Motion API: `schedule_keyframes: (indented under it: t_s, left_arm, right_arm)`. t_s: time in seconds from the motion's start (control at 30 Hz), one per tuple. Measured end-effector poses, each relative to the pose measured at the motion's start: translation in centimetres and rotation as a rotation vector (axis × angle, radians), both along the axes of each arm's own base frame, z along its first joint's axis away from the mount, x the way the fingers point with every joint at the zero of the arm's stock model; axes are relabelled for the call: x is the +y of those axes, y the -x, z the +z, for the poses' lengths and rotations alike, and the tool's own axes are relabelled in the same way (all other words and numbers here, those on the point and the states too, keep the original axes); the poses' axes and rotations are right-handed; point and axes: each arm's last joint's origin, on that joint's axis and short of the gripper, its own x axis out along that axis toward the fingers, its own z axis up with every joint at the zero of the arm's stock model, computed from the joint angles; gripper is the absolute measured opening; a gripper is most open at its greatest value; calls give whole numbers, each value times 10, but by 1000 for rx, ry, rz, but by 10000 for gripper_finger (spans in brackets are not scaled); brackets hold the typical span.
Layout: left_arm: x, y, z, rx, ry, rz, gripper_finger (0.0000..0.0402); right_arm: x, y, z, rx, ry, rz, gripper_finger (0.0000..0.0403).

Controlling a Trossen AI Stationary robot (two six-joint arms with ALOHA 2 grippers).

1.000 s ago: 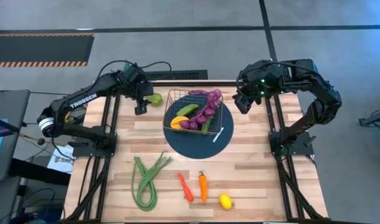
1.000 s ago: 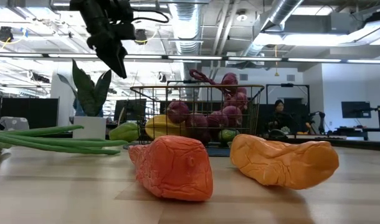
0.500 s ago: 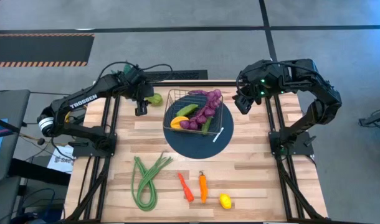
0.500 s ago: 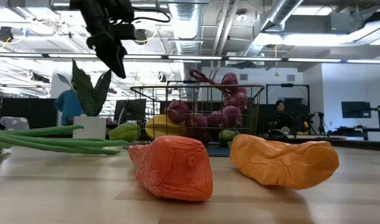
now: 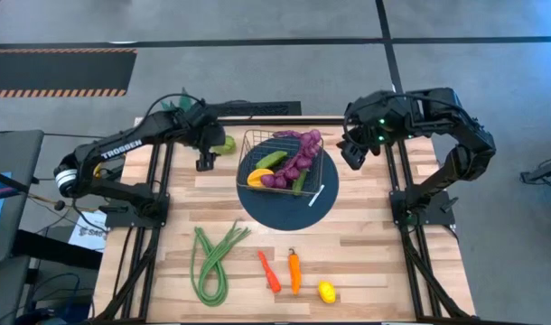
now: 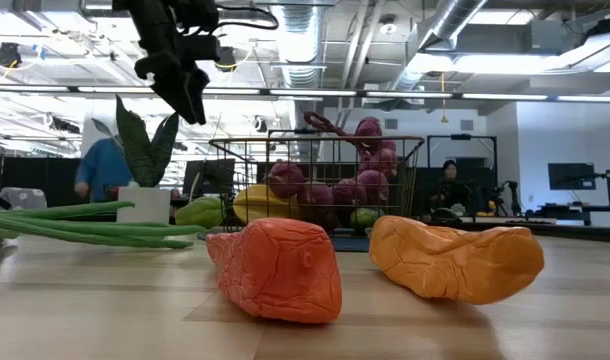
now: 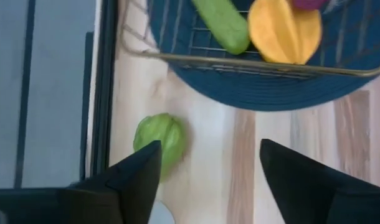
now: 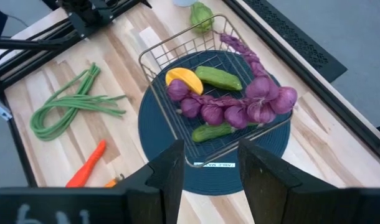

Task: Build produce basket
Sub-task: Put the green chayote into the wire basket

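Since a second earlier, shifted only slightly: left gripper (image 5: 203,161) hovering just left of the basket (image 5: 322,171), fingers spread wide apart and empty, now straddling open table beside the green fruit (image 7: 159,137). Judged as lining up for a grasp on that fruit, not yet touched.

Lay just outside the basket's far-left corner, that fruit, close to the table edge (image 5: 172,144) and the dark frame rail, so little room on that side for the fingers.

Sat on the dark blue mat (image 5: 289,215), the basket, already holding the purple onions (image 5: 298,155), a cucumber (image 5: 271,160), an orange piece and another green one.

Waited raised to the right of the basket, the right gripper (image 5: 351,152), fingers parted around nothing.

Remained well in front of the basket: green beans (image 5: 210,262), red pepper (image 5: 269,272), orange pepper (image 5: 294,272) and lemon (image 5: 326,292), with open wood all around them.
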Motion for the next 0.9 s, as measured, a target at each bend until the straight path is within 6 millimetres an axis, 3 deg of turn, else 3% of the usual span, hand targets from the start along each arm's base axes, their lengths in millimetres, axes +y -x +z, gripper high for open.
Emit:
schedule_keyframes:
  t_s: [0.3,0.47,0.7,0.9]
  left_arm:
    - [8,-5,-8,112,-119,-41,281]
    - [20,-22,-35,258,-121,-105,281]
    - [42,-44,-78,510,-247,-55,281]
    - [48,-54,-89,465,-236,-52,281]
  right_arm:
    - [4,0,0,-1,-2,18,165]
    - [4,0,0,-1,-2,16,167]
    - [4,0,0,-3,-7,11,167]
    - [4,0,0,-3,-10,14,168]
